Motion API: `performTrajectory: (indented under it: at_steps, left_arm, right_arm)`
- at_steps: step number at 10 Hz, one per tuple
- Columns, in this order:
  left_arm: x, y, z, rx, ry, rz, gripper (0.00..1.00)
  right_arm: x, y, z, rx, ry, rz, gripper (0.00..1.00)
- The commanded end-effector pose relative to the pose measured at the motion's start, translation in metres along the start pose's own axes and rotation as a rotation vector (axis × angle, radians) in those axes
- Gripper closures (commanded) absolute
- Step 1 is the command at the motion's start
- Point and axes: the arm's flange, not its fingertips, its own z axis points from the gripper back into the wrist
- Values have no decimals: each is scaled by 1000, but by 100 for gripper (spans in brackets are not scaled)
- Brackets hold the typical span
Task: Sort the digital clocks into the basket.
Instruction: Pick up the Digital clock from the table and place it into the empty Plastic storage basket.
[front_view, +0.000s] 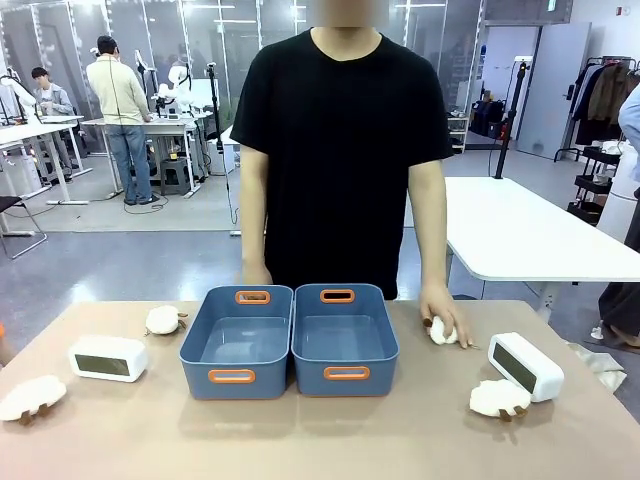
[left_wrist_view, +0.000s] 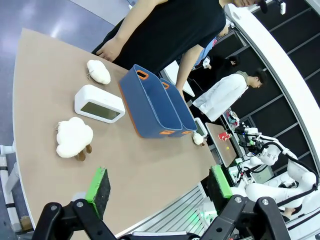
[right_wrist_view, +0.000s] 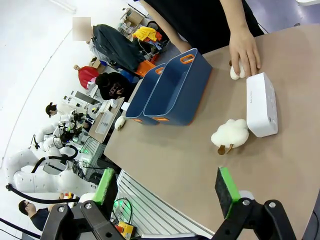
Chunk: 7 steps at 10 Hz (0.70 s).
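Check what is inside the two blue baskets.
Both the left basket and the right basket show bare blue floors with nothing on them. Their near walls hide the front strip of each floor.

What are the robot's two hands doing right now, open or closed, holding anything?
Left hand: open, holding nothing.
Right hand: open, holding nothing.
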Motion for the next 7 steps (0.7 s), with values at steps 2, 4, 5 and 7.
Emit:
performTrajectory:
  at_steps: [2, 4, 5, 7]
  left_arm:
    - [-1, 0, 3, -12, 7, -20, 0]
    - [-1, 0, 3, -12, 7, -20, 0]
    - [-1, 0, 3, -12, 7, -20, 0]
    - [-1, 0, 3, -12, 7, -20, 0]
  right_arm:
    - [1, -1, 1, 12, -7, 19, 0]
    - [1, -1, 1, 12, -7, 19, 0]
    - [1, -1, 1, 12, -7, 19, 0]
    - [1, -1, 1, 12, -7, 19, 0]
